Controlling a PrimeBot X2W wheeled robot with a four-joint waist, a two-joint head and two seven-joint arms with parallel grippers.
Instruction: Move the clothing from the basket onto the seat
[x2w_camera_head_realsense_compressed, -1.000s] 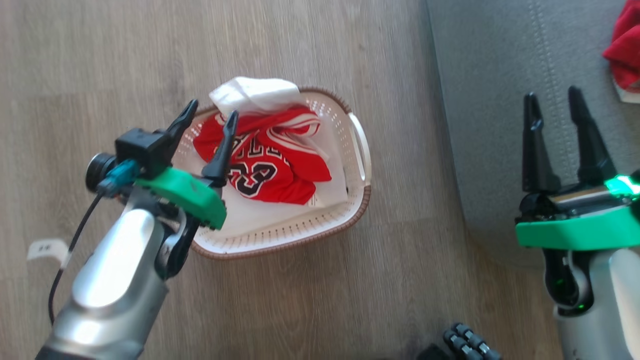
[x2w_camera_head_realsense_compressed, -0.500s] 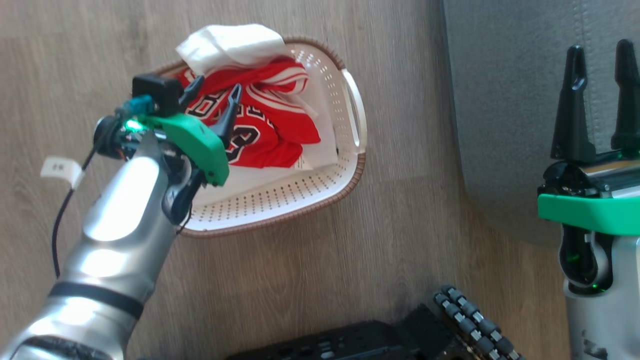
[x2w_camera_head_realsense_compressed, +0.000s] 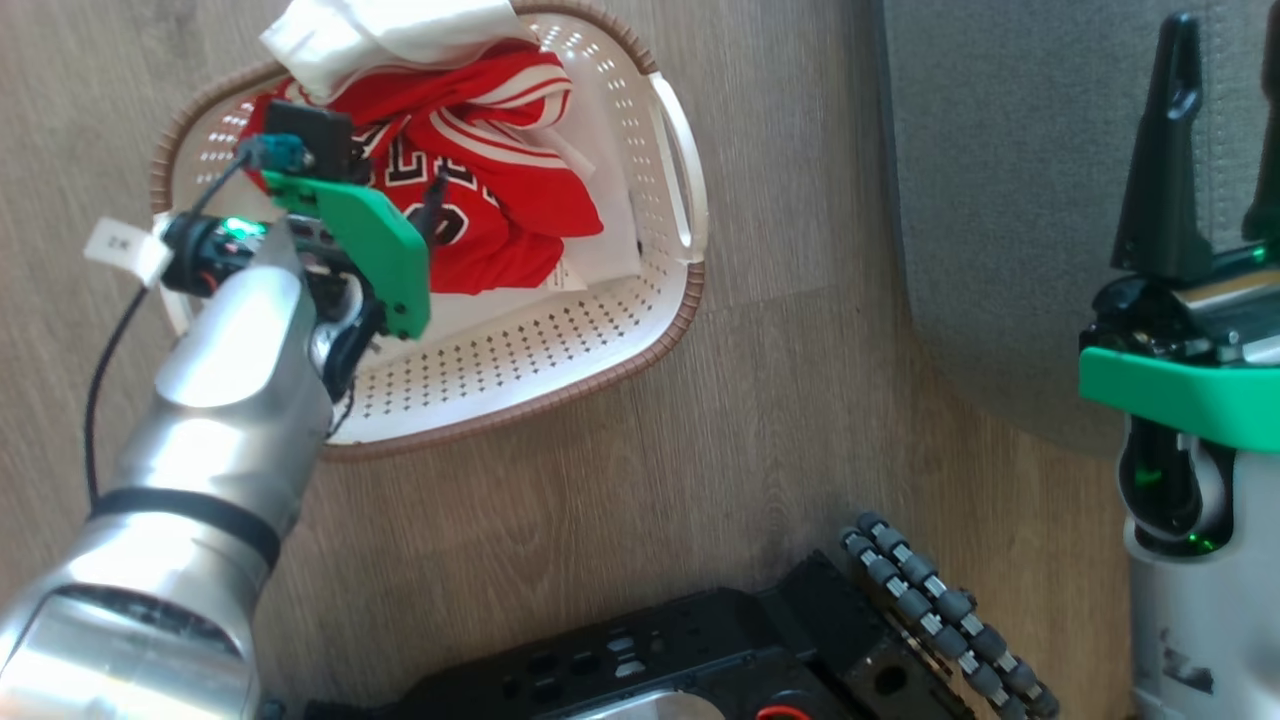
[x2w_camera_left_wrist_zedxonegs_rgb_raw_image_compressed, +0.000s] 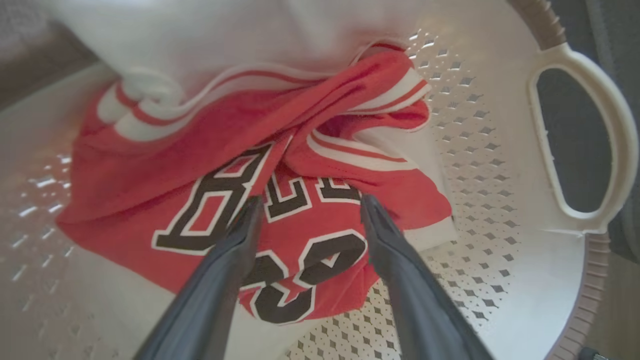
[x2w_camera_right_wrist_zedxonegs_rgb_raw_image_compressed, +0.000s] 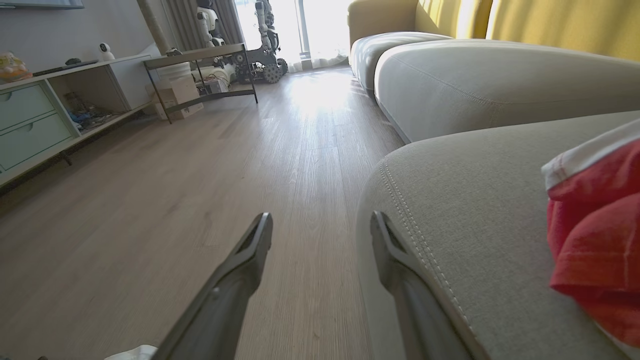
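1. While the left gripper hangs inside the basket with its two fingers spread wide and nothing between them, the step in hand looks to me like the reach for the next piece.
2. The clothing lies heaped in the basket's far half. It is a red jersey with white fabric spilling over the far rim, and the basket stands on the wooden floor, apart from the seat.
3. In the head view the green wrist bracket covers where the tips meet the cloth. The left wrist view supplies it: the left gripper is poised at the black lettering of the clothing, one finger on either side of a fold. I cannot tell whether the tips touch the cloth.
4. The next move, I'd judge, calls for a short push down and a firm close on that bunched ridge. A shallow pinch may slip off the slick fabric, and the tangled white cloth may come up too.
5. Further right the seat fills the corner. The right gripper is held over its edge, fingers parted and empty.
6. The right wrist view adds a red garment with white trim lying on the seat, beside the right gripper, so the job seems partly done.
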